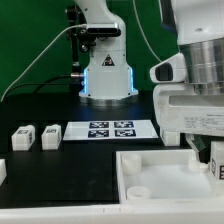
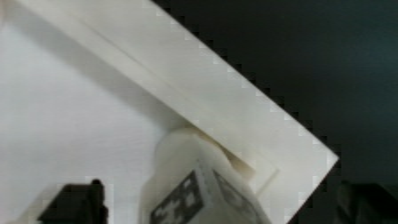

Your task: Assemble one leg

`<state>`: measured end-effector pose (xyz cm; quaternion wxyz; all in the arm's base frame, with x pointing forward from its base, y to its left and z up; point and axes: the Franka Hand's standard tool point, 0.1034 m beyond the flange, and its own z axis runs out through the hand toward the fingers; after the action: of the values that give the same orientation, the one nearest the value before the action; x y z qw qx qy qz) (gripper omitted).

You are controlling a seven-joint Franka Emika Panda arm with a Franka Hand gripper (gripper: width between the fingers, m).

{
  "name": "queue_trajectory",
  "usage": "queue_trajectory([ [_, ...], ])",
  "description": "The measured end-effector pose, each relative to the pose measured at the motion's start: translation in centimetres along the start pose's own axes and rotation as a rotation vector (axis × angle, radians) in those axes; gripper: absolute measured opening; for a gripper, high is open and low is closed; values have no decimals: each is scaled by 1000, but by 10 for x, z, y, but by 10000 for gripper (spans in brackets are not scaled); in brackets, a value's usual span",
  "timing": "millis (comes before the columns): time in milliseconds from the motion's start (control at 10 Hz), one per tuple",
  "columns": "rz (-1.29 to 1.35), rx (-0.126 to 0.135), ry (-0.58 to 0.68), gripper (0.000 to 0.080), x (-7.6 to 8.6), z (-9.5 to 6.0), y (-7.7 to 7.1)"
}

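Observation:
My gripper (image 1: 213, 160) hangs at the exterior view's right, low over the far right corner of the large white walled tray-like piece (image 1: 160, 178). In the wrist view a white leg (image 2: 192, 185) with a black-and-white tag stands tilted between my fingers, against the tray-like piece's wall (image 2: 196, 75). The dark fingertip (image 2: 75, 202) stands clear of the leg with a gap, so my gripper (image 2: 196, 208) is open around it. Two more legs (image 1: 22, 138) (image 1: 50, 136) lie on the table at the exterior view's left.
The marker board (image 1: 110, 130) lies in the middle, in front of the robot base (image 1: 105, 70). Another white block (image 1: 2, 170) shows at the left edge. The table is black, with a green backdrop behind.

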<state>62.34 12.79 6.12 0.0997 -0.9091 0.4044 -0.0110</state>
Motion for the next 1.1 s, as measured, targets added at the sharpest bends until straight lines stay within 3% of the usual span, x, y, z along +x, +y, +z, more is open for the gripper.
queue_trajectory([
  [100,-58,0,0,649,1,0,0],
  [400,-552,-68,30,649,10,-8,-5],
  [600,-692,-77,33,649,12,-9,-5],
  [700,-694,-77,33,526,12,-9,-5],
  [800,-676,-76,33,526,12,-9,-5],
  [900,-657,-75,33,386,12,-9,-5],
  [1000,-586,-76,36,297,14,-9,-3],
  [1100,-452,-73,41,297,16,-9,-2],
])
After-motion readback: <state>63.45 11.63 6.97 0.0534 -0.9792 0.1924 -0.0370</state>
